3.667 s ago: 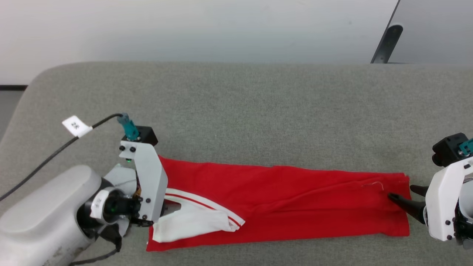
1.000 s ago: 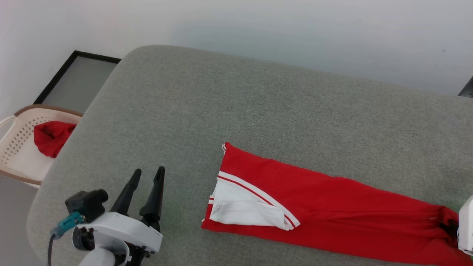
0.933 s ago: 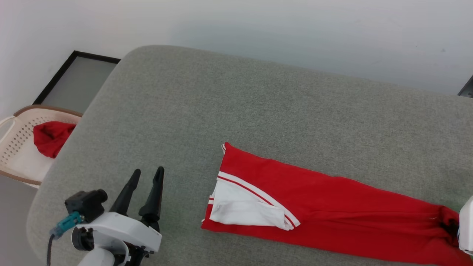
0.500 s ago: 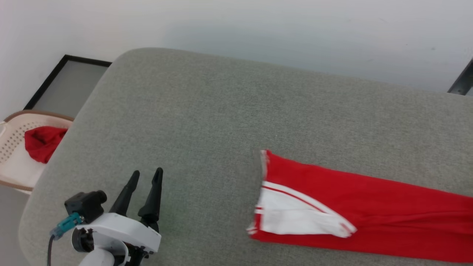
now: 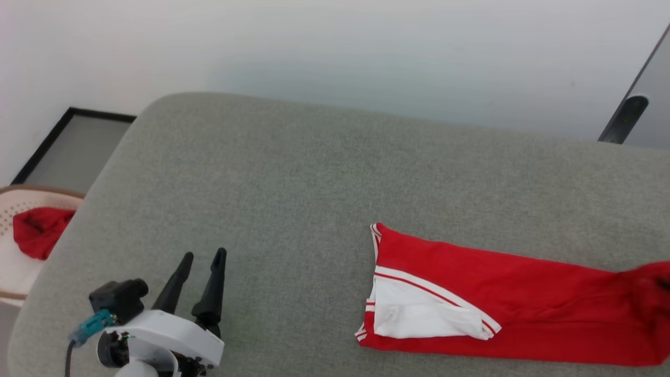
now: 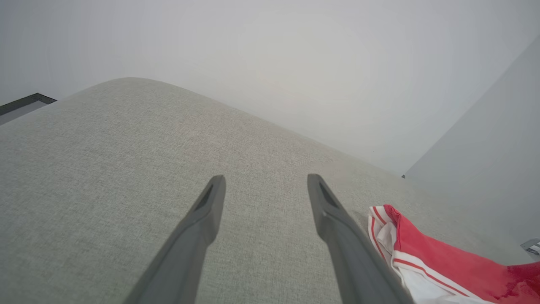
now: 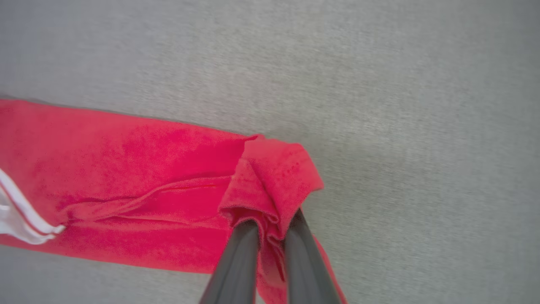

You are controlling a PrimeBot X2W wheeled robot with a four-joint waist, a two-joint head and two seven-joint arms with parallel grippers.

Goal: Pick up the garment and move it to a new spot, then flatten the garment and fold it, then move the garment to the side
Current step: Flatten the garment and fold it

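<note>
Right gripper (image 7: 272, 219) clamps garment (image 5: 523, 309) hem, now bunched; garment dragged rightward

The grey padded surface (image 5: 293, 173) bears the garment (image 5: 523, 293), folded into a long red strip, white sleeve uppermost.

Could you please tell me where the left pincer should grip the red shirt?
Probably the short edge of the red jersey shirt beside its white striped sleeve, coming from the robot's left: that flat end faces the open left pincer, while the right pincer pinches the opposite end.
</note>
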